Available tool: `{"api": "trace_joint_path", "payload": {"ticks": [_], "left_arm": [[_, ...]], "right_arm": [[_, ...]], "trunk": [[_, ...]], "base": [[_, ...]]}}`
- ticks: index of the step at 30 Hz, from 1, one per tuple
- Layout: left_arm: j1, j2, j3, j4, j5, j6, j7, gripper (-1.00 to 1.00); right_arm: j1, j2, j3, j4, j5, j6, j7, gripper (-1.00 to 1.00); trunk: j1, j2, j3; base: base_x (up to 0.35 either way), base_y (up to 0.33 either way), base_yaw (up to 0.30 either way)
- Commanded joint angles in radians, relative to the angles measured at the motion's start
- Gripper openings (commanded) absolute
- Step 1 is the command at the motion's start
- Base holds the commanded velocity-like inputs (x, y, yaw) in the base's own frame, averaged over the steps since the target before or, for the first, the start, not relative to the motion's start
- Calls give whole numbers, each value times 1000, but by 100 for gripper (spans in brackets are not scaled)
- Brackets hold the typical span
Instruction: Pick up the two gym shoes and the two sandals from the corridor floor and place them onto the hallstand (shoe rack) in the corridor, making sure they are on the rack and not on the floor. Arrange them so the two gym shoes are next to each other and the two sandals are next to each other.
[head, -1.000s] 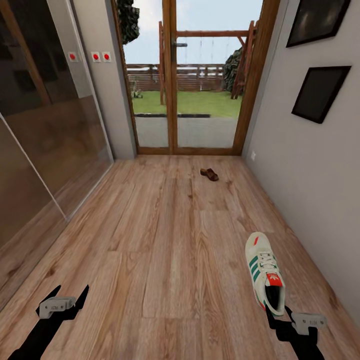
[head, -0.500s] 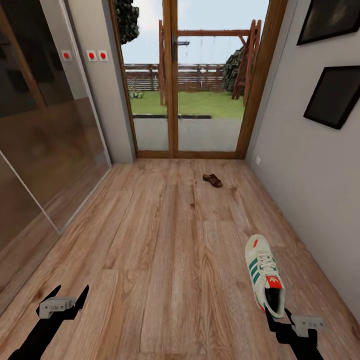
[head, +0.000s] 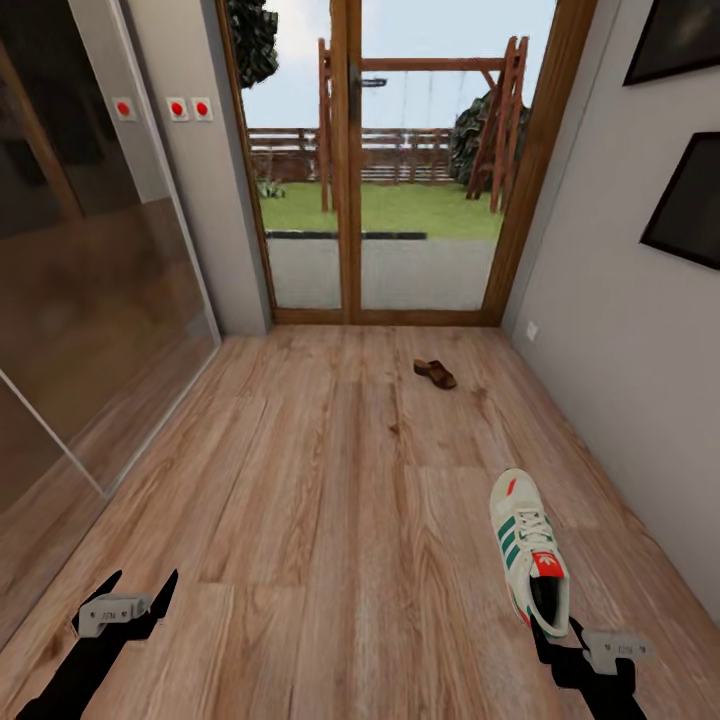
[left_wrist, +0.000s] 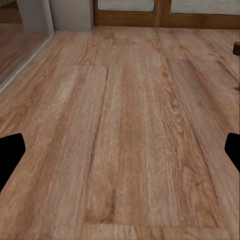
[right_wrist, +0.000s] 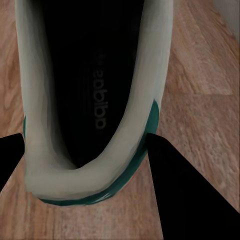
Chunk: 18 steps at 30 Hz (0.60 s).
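The right gripper (head: 556, 628) holds a gym shoe (head: 529, 546) by its heel rim, toe pointing ahead above the floor (head: 330, 500). Left gripper (head: 125, 598) fingers are wide, empty. A sandal (head: 435, 374) lies near the door. Carry the shoe level, grip firm, while driving ahead towards the door.

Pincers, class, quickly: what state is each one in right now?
Left pincer: open, holding nothing.
Right pincer: closed on the heel of the sneaker.
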Motion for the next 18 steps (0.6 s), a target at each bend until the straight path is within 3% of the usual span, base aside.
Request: {"api": "trace_joint_path", "payload": {"ticks": [1,18], "left_arm": [[0,0,0,0,0,0,0,100],[0,0,0,0,0,0,0,100]], "right_arm": [[0,0,0,0,-2,0,-1,-100],[0,0,0,0,-1,0,-1,-100]], "trunk": [[0,0,0],[0,0,0]], "base": [[328,96,0],[328,102,0]]}}
